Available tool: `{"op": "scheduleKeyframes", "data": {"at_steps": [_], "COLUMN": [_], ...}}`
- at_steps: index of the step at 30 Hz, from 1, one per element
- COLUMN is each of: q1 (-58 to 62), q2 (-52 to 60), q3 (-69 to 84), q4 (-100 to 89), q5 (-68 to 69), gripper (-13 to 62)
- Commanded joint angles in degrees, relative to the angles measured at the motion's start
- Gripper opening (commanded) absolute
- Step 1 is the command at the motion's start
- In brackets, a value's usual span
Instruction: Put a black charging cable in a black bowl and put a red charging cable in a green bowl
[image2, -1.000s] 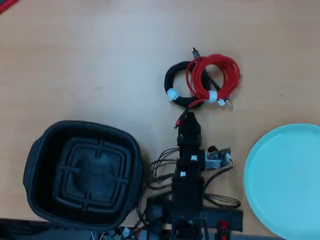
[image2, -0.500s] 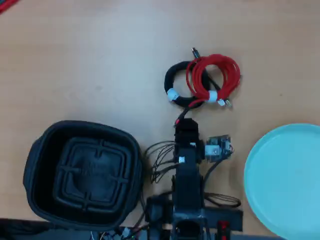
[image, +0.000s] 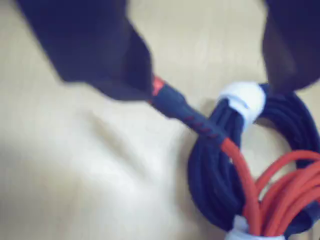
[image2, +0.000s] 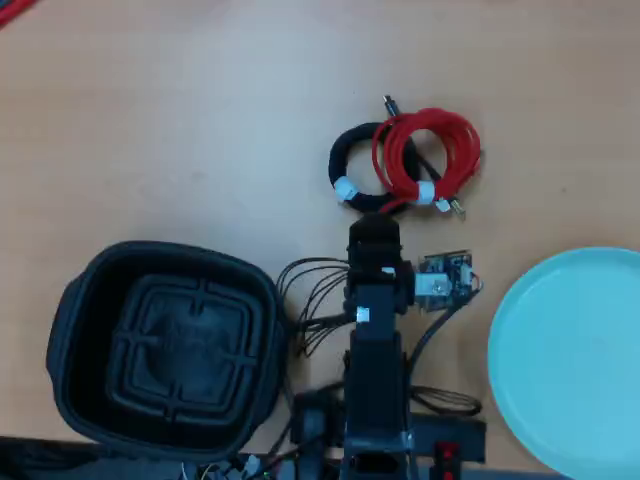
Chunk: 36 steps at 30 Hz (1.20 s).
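The table (image2: 180, 120) looks like smooth, matt light wood laminate. The black charging cable (image2: 350, 160) and red charging cable (image2: 440, 135) seem braided, matt; the green bowl (image2: 570, 370) is smooth, the black bowl (image2: 75, 300) dull plastic.

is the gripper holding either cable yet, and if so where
Nothing is held. In the wrist view the gripper is open, its jaws spread above the black charging cable, which lies on the table tangled with the red charging cable.
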Motion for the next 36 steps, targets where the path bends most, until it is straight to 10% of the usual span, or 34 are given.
{"op": "scheduleKeyframes", "data": {"at_steps": [1,17,36], "q1": [0.97,-4.22,-11.51], "q2": [4.92,-33.05,-46.05], "q3": [-8.35,-37.88,-40.43], "q4": [4.31,14.06,13.71], "q5": [4.13,34.01,49.75], "gripper": [21.9,21.9,22.0]}}
